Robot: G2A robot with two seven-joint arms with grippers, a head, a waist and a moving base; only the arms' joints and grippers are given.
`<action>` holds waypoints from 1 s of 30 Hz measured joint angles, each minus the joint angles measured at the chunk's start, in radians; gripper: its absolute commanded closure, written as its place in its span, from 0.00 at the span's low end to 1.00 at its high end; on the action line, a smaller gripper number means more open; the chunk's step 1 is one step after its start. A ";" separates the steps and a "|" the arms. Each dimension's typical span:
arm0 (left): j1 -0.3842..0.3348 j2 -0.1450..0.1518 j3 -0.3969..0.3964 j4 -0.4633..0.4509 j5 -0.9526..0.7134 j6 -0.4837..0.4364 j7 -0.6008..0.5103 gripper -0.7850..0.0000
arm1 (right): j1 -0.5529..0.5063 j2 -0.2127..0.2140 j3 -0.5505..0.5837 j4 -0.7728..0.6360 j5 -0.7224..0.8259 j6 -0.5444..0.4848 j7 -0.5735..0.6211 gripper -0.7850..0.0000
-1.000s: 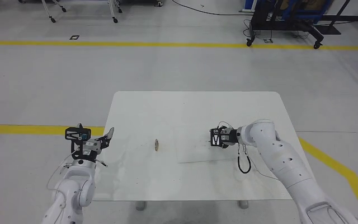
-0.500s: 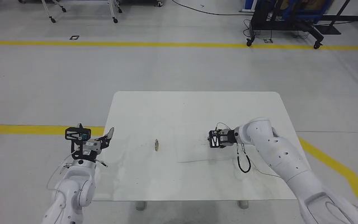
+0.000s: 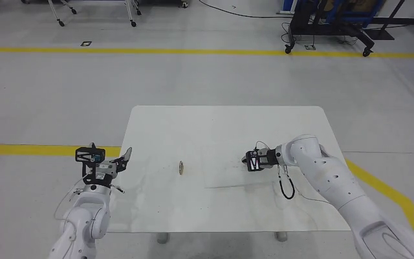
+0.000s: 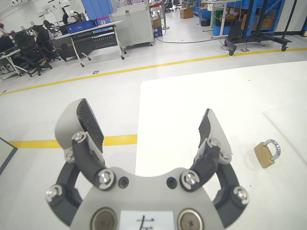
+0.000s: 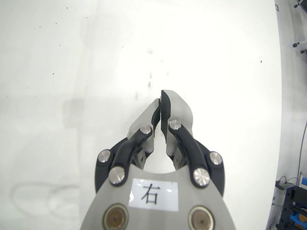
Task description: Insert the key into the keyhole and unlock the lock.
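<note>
Right gripper point(image 3: 248, 160), pads pinched together, its hold impossible to tell, sits right of centre; the lock point(image 3: 182, 168) lies to its left at mid-frame, the wide-open left gripper point(image 4: 146, 113) beyond.

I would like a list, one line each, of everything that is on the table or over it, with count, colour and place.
table: one, white, in the middle of the top view.
padlock: one, brass body with silver shackle, lying on the table left of its middle, apart from both tools.
left tool: one, grey with black ribbed pads, open and empty, at the table's left edge.
right tool: one, grey with black ribbed pads, shut, over the table right of its middle.
</note>
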 measured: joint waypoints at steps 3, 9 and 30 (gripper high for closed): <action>0.000 0.000 0.000 0.000 0.000 0.000 0.000 0.00 | 0.000 0.000 0.000 0.000 0.000 0.000 0.000 1.00; 0.007 0.001 0.010 -0.014 0.017 -0.032 -0.008 0.00 | 0.000 0.000 0.000 0.000 0.000 0.000 0.000 1.00; -0.112 0.002 0.302 -0.139 0.362 -0.334 -0.266 0.00 | 0.000 0.000 0.000 0.000 0.000 0.000 0.000 1.00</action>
